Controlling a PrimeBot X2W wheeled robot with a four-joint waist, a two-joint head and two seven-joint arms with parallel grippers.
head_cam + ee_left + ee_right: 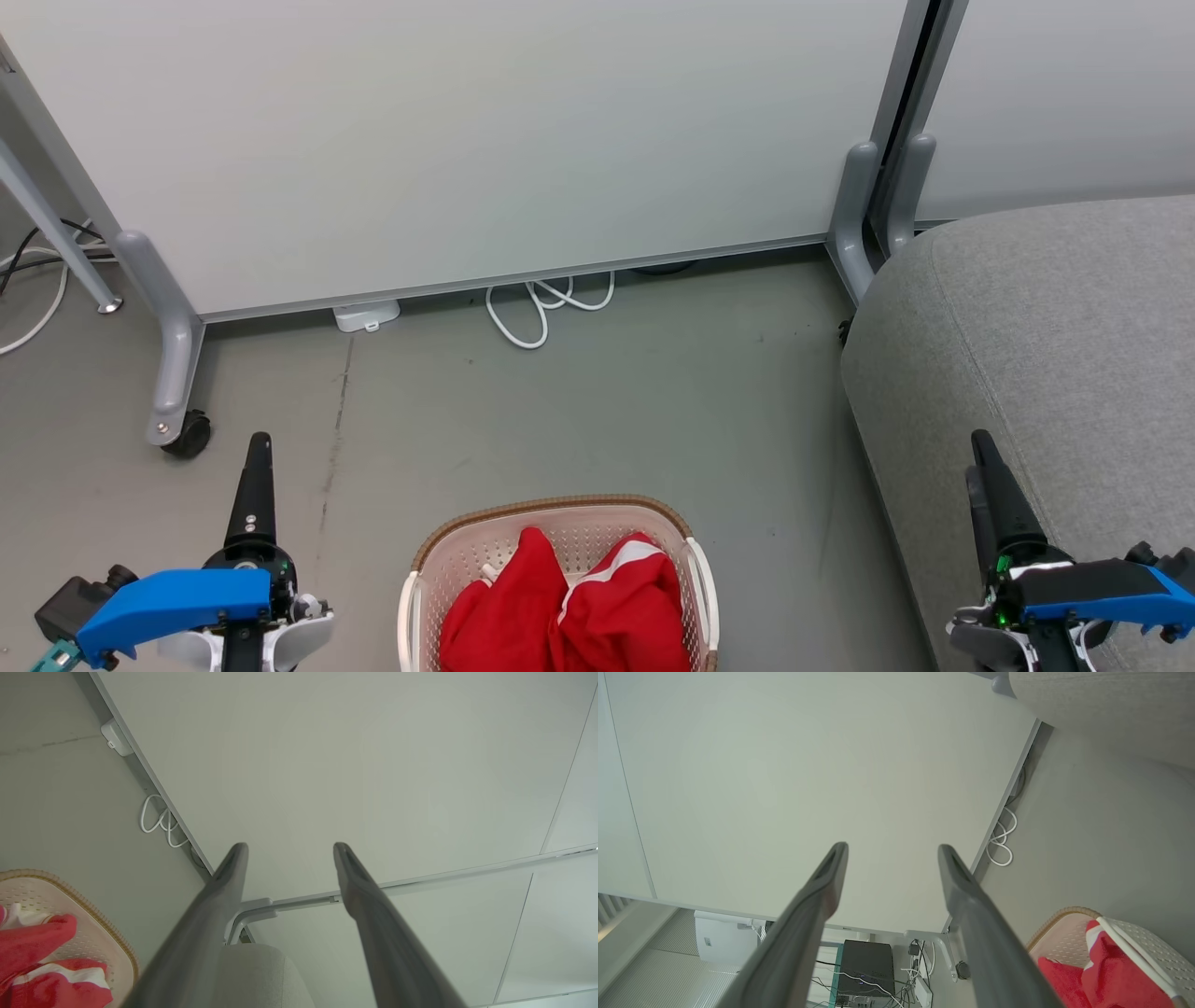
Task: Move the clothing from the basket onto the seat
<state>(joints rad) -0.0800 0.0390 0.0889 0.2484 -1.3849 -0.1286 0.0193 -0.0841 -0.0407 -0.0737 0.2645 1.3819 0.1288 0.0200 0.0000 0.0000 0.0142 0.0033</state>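
Left tool (pixel 290 847) spread wide; red clothing (pixel 32 947) in basket (pixel 91 935)

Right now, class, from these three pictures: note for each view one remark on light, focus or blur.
Head view: even, soft light, faint shadows on the floor; basket and clothing sharp. Left wrist view: left gripper soft and oversized near the lens, white cable beyond crisp. Right wrist view: right gripper likewise blurred.

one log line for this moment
clothing: in basket | seat: right of basket | left gripper: open, empty | right gripper: open, empty
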